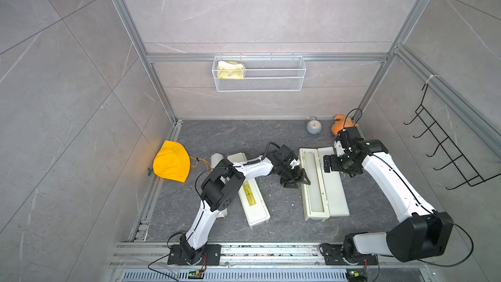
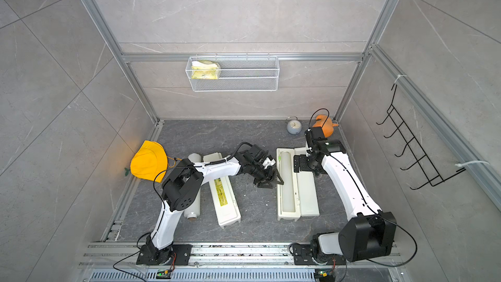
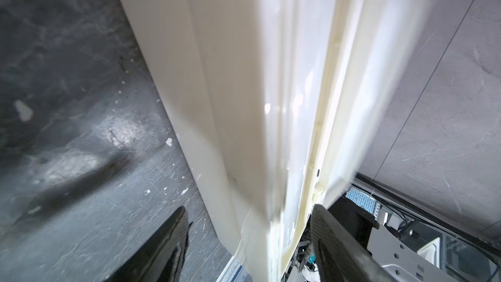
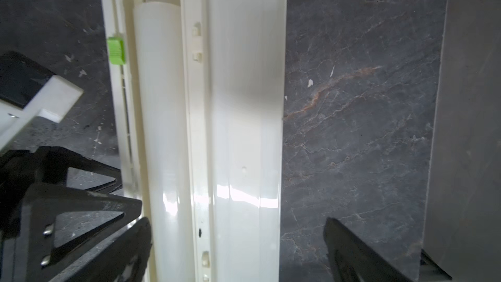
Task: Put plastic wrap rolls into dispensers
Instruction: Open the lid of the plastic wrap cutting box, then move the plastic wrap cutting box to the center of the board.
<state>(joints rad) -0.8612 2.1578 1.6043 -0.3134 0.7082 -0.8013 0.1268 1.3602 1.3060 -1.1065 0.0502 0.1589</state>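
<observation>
1 roll (image 4: 162, 131) lies in the open box (image 4: 244, 104); left gripper (image 1: 297, 181) beside it and right gripper (image 4: 235, 226) above it, both spread apart, empty.

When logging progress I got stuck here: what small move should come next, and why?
Probably lower the right gripper onto the outer edge of the lid to fold it shut. A roll already lies in the open dispenser, the lid lies flat beside it, and the open right gripper hangs over that lid. The left gripper, at the opposite rim, may need to clear first.
</observation>
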